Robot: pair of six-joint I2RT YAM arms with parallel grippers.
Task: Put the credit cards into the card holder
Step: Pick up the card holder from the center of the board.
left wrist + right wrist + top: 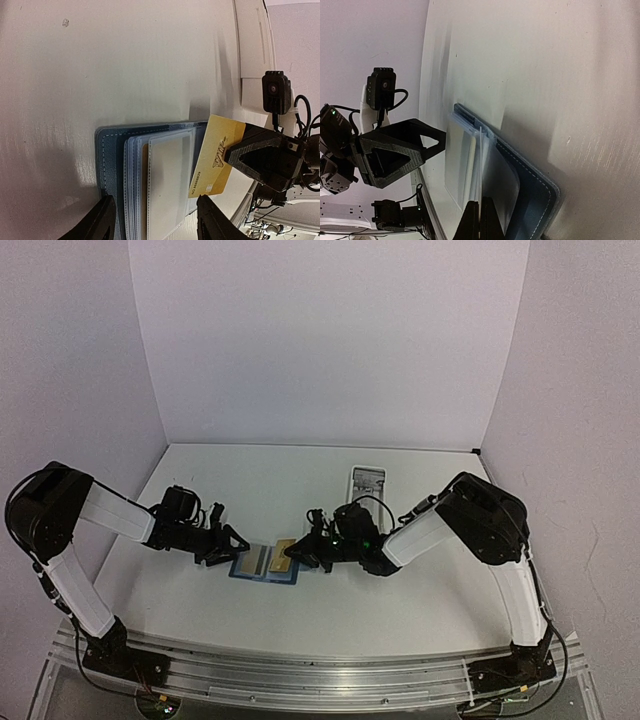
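Right fingers (260,155) clench the thin gold plastic card (216,157), likely stiff and slick, by a long edge beside the blue folding card holder (107,150); left fingers (102,220) stand released.

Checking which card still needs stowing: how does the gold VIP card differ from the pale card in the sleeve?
The gold VIP card is gold with printing; the pale card is whitish, seemingly plain. The gold VIP card is pinched by the right gripper, tilted at the sleeves' edge; the pale card lies flat inside a clear sleeve of the blue card holder. Both are thin rectangles.
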